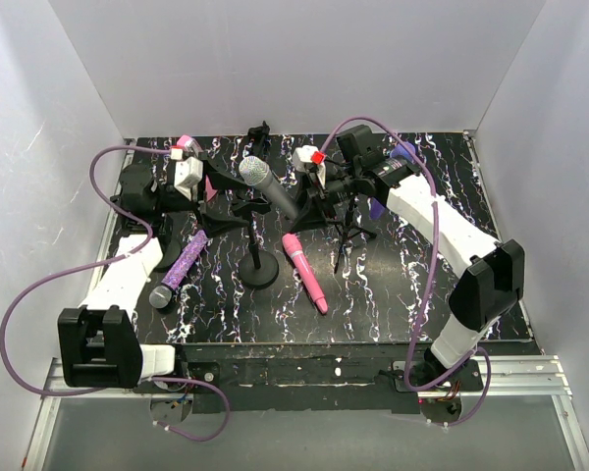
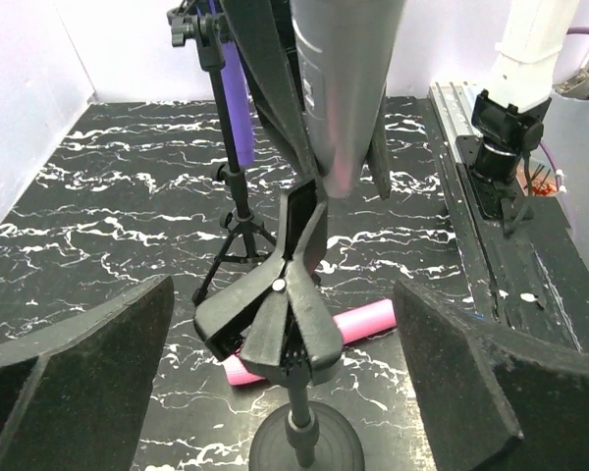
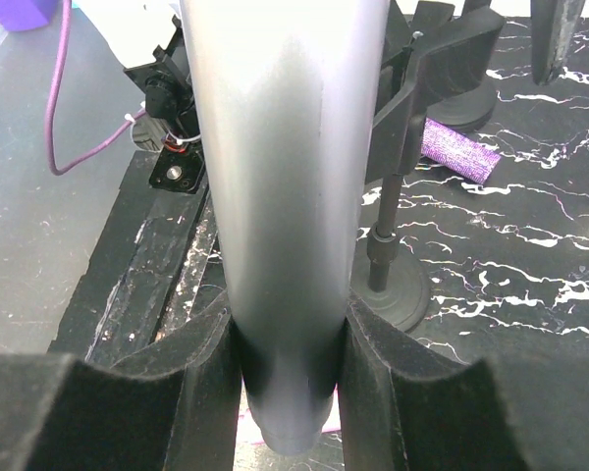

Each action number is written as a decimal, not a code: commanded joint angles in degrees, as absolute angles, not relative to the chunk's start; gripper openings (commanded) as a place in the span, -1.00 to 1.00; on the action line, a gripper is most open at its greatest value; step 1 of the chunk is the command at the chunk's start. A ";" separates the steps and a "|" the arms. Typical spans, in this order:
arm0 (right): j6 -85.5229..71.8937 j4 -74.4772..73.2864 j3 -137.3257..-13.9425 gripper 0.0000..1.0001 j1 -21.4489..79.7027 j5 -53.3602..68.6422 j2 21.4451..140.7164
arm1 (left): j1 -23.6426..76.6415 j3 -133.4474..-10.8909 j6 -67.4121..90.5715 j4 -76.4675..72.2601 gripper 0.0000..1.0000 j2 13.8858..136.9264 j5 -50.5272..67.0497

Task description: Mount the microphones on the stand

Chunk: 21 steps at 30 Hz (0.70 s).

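- Right jaws are clamping the silver-grey microphone [image 1: 268, 184], tilting it with its tail end just above the stand's clip [image 2: 275, 324].
- Left jaws are gaping wide beside that clip, gripping nothing.
- Pink microphone [image 1: 305, 272] and glittery purple microphone [image 1: 180, 267] are lying on the worktop [image 1: 402, 285].

Bright, even light is washing the white walls [image 1: 275, 59], soft shadows are falling on the table [image 1: 393, 294], and the near silver-grey microphone [image 3: 285, 196] is blurring, glinting faintly.

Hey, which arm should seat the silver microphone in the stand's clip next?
Right, probably: the right gripper is clamped on the silver-grey microphone by the clip; the left gripper is open, holding nothing.
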<state>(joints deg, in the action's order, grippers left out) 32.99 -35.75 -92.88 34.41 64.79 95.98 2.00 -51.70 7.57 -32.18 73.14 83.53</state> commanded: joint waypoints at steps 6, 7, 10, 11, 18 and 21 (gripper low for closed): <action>34.36 -33.84 -96.24 -0.97 34.45 66.01 97.20 | 2.37 -59.32 -9.29 -10.76 0.48 75.06 87.45; 34.45 -33.84 -96.50 -0.97 34.63 65.92 97.64 | 2.37 -60.28 -11.58 -7.50 0.39 75.06 87.54; 34.72 -33.40 -97.29 -0.97 34.89 65.57 98.79 | 2.46 -60.29 -12.39 -6.59 0.01 75.06 87.63; 34.63 -33.22 -97.56 -0.97 34.98 65.57 99.22 | 2.46 -60.38 -12.22 -6.59 -0.22 74.97 87.45; 32.88 -30.42 -97.73 -0.97 35.33 64.34 100.81 | 2.46 -59.68 -11.87 -6.42 -0.84 74.27 86.92; 32.87 -29.97 -97.56 -0.97 35.68 62.41 101.69 | 2.46 -59.33 -11.69 -6.42 -1.00 74.09 87.10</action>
